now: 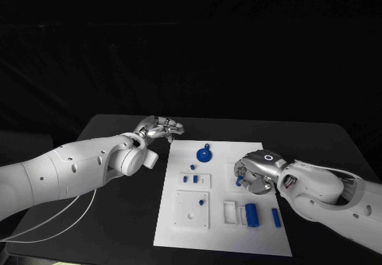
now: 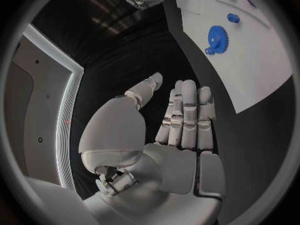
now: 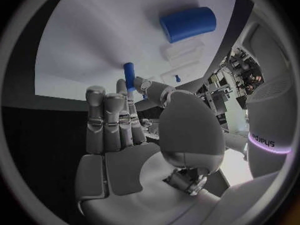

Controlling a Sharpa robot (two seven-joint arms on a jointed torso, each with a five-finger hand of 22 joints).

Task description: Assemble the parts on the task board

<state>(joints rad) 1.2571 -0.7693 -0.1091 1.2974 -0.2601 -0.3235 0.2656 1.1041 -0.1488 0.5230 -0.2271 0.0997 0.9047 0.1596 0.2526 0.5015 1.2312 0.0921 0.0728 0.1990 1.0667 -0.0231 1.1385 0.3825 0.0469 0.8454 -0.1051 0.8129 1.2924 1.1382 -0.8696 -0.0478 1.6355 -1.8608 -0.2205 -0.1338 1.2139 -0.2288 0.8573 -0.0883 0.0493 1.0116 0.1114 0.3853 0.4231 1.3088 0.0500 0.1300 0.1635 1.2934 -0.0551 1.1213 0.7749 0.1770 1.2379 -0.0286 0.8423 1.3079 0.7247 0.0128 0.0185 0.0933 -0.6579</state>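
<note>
The black table (image 1: 119, 124) is seen under the white rectangular task board (image 1: 227, 221), which lies flat at its middle. The left hand (image 1: 159, 128) is positioned over the bare table just beyond the board's far left corner; in the left wrist view its fingers (image 2: 187, 115) are extended side by side and nothing is held. The right hand (image 1: 256, 172) is positioned over the board's right half, and a small blue cylindrical peg (image 3: 129, 76) is pinched between its thumb and a finger. A blue toothed gear wheel (image 1: 205, 154) is located on the far part of the board. A larger blue cylinder (image 1: 252, 214) rests beside a white rectangular holder block (image 1: 229, 213) near the front edge, with a slim blue bar (image 1: 276, 217) to its right. Two short blue pins (image 1: 191, 178) are seated in a raised white rectangular plate (image 1: 194, 179), and one small blue pin (image 1: 201, 202) in the larger white plate (image 1: 192, 209). The lettering "sharpa" is legible upside down on the robot's casing in the right wrist view.
</note>
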